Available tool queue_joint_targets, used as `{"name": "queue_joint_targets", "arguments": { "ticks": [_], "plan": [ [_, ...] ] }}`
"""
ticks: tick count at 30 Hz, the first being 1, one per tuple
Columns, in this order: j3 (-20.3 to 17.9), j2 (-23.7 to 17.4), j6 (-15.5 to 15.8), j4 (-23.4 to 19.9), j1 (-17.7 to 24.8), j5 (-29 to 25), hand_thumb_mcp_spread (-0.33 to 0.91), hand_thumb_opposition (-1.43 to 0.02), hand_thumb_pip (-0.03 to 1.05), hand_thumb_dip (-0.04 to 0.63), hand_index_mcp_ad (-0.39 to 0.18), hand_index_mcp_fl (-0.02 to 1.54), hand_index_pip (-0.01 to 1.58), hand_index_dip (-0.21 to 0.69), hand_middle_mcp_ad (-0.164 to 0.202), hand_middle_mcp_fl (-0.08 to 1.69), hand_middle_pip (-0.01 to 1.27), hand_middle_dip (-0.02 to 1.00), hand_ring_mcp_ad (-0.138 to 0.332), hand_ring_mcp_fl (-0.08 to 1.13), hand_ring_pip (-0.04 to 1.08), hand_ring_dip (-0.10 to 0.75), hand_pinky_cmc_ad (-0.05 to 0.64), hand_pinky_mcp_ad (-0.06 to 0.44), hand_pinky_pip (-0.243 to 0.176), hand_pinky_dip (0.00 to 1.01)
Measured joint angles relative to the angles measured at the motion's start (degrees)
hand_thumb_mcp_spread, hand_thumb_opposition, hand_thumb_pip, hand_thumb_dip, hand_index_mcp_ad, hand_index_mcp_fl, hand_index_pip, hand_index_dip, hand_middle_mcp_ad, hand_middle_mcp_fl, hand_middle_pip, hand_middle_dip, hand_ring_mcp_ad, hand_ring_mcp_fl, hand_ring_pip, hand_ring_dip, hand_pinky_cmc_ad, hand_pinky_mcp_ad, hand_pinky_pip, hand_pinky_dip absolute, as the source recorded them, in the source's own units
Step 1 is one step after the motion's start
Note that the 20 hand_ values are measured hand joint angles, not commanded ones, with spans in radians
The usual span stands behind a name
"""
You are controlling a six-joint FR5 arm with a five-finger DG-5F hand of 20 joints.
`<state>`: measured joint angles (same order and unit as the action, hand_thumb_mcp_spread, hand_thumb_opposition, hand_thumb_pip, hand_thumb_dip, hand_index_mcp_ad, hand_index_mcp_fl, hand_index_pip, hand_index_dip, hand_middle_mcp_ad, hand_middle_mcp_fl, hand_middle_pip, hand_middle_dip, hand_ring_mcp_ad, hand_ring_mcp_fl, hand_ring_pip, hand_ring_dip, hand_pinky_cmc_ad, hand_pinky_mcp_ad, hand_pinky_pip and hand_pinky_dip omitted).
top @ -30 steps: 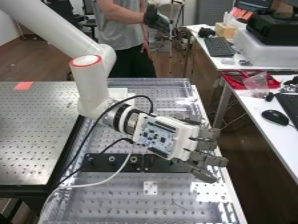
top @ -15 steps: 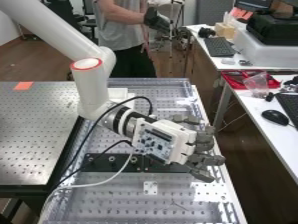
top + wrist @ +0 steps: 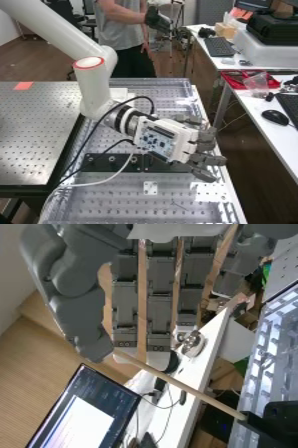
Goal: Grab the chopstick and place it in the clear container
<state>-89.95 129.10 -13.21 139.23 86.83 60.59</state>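
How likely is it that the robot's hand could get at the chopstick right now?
Probably yes: the hand looks open, one end of the chopstick is near its thumb, and nothing visible blocks the way, though depth is hard to judge.

One chopstick (image 3: 179,384) can be seen in the wrist view. It is made of what looks like plain wood, tan, long, thin and straight, and no bend or break can be seen in it. It is held up on a slant, just past the tips of the hand (image 3: 185,142). One end is seen right by the tip of the thumb (image 3: 98,347), but a touch cannot be made out. The other end is pointed away from the thumb and is met by a black thing (image 3: 266,425).
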Motion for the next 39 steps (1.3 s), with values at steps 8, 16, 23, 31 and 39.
{"name": "queue_joint_targets", "arguments": {
  "ticks": [8,16,23,31,39],
  "plan": [
    [0.57,0.13,1.18,0.38,-0.29,-0.43,0.52,-0.77,0.63,0.227,-0.091,0.54,1.19,-0.045,0.040,0.75,0.63,0.58,0.058,0.51,0.07,0.426,0.293,0.195,0.003,0.19],
    [0.27,0.10,1.84,-1.26,-0.23,-2.19,0.58,-0.96,0.58,0.220,-0.096,0.71,1.25,-0.042,0.040,0.95,0.70,0.61,0.058,0.65,0.09,0.433,0.312,0.195,0.035,0.19],
    [0.20,0.21,2.32,-2.43,0.01,-3.46,0.62,-0.99,0.49,0.220,-0.103,0.85,1.09,-0.012,0.044,1.04,0.63,0.62,0.052,0.80,0.10,0.457,0.344,0.216,0.056,0.19],
    [0.68,0.66,2.14,-2.30,0.15,-3.64,0.62,-1.01,0.49,0.218,-0.126,0.93,0.98,0.000,0.042,1.09,0.57,0.62,0.051,0.82,0.10,0.457,0.361,0.215,0.065,0.19],
    [2.10,0.06,4.16,-0.82,-0.26,-2.79,0.63,-1.03,0.46,0.222,-0.126,0.99,0.92,0.003,0.044,1.13,0.53,0.62,0.054,0.85,0.09,0.457,0.379,0.230,0.068,0.19]
  ]
}}
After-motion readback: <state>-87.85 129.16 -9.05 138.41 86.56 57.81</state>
